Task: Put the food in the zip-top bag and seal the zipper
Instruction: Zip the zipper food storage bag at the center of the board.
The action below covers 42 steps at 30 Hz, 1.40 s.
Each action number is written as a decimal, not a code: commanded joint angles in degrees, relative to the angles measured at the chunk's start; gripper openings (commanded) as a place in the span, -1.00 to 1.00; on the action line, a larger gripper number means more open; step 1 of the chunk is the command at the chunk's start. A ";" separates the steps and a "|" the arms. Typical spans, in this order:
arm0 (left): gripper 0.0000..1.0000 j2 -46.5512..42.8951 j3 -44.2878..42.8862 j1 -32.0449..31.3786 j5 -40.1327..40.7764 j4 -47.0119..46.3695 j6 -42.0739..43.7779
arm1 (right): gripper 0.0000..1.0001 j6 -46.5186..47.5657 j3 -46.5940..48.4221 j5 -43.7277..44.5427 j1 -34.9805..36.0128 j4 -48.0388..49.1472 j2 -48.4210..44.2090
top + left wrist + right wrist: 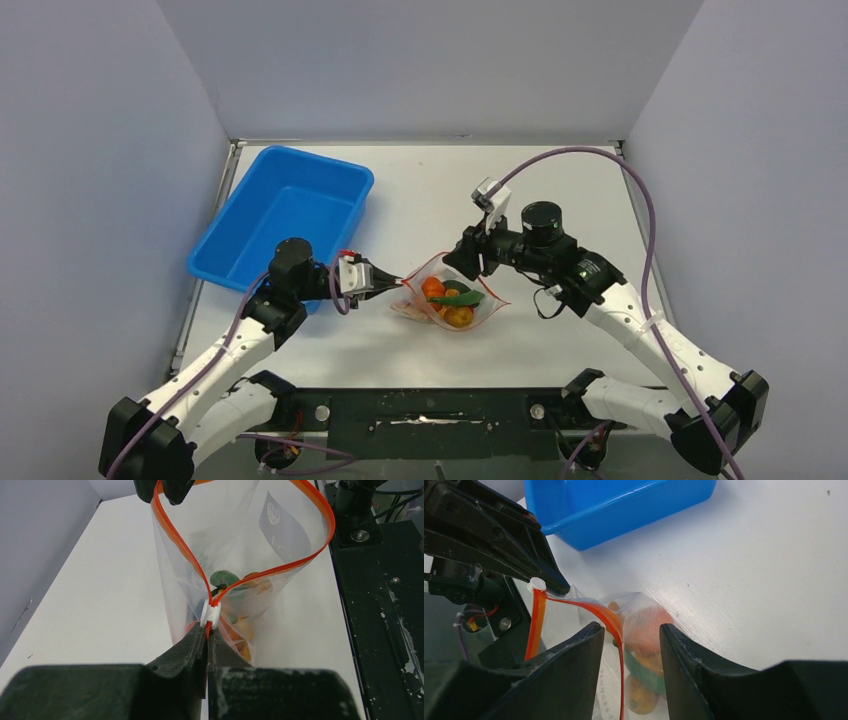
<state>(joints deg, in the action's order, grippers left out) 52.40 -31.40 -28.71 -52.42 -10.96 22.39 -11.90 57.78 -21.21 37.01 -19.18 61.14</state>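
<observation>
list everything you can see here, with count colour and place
table: one, white, under everything
tray: one, blue, far left of the table
zip-top bag: one, clear, table centre, mouth open
zipper: one, red-orange, along the bag's mouth, white slider at one end
food: several pieces, count unclear, orange, green and yellow-brown, inside the bag
left gripper: one, black, shut on the zipper at the slider
right gripper: one, black, open, fingers at the back rim of the bag's mouth

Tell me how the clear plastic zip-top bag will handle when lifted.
Probably floppy: the clear plastic zip-top bag shows thin, creased walls and a bowed mouth. Its belly would likely sag, since the toy foods pile at the bottom. The glossy film may be slippery.
</observation>
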 commanded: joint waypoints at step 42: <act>-1.00 -2.17 3.71 2.87 -6.55 -9.49 -6.97 | -0.32 34.66 7.19 4.11 22.06 5.85 12.32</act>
<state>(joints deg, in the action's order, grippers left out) 51.53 -27.24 -25.78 -56.40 -16.53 15.64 21.82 62.39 -18.06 58.35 -13.82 72.73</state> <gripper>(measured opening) 0.010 0.331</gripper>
